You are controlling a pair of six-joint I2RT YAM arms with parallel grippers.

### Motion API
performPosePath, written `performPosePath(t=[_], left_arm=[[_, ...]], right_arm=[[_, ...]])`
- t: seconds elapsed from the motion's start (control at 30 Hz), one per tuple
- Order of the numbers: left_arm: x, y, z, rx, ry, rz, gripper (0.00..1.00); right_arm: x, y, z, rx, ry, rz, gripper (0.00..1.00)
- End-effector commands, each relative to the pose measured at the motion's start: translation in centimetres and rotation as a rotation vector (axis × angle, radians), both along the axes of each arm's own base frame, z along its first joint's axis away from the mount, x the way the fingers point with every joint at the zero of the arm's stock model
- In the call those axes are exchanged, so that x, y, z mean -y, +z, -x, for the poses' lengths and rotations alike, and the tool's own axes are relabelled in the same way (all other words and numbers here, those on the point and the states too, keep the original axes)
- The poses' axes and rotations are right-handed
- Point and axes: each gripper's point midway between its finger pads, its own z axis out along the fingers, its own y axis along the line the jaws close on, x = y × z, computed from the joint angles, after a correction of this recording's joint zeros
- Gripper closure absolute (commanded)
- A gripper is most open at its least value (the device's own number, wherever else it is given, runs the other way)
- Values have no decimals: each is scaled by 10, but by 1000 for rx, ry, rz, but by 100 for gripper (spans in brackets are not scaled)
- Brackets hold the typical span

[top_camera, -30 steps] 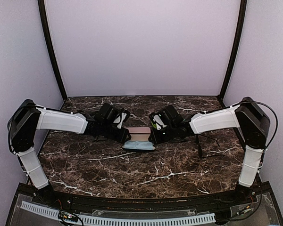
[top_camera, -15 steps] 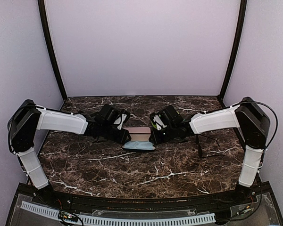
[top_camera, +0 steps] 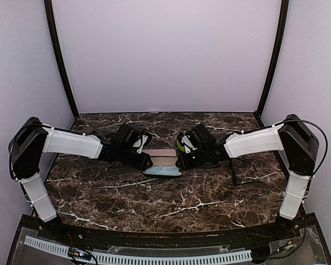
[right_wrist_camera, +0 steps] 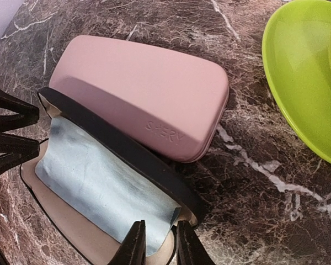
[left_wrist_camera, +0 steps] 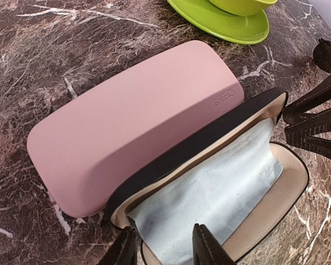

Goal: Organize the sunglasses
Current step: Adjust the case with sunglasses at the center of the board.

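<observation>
The black case (left_wrist_camera: 198, 143) is being held open at both ends, ready for a pair to be laid inside. No pair is in it yet. The right gripper (right_wrist_camera: 159, 240) is partly open around the case's rim. The left gripper (left_wrist_camera: 164, 243) is set partly apart around the other end; whether it squeezes cannot be told. A blue cloth (left_wrist_camera: 209, 193) is spread inside the case, and the pink case (left_wrist_camera: 132, 116) lies touching it.

The black sunglasses (top_camera: 233, 174) are seen only as thin lines on the table (top_camera: 154, 199), just right of the grippers, too thin to make out well. Next, one gripper must be freed to fetch them. The red-pink pair is not seen anywhere.
</observation>
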Motion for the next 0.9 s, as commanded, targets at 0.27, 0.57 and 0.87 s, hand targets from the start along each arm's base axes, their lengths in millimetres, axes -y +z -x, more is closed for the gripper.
performPosePath(t=[0.27, 0.57, 0.87], left_arm=[[-2, -1, -2, 11, 14, -22, 63], [0, -6, -2, -1, 11, -24, 65], [-4, 11, 3, 17, 13, 1, 64]], right_arm=[[-8, -1, -2, 1, 0, -22, 79], [-17, 1, -7, 3, 9, -39, 79], [-5, 22, -4, 44, -14, -48, 77]])
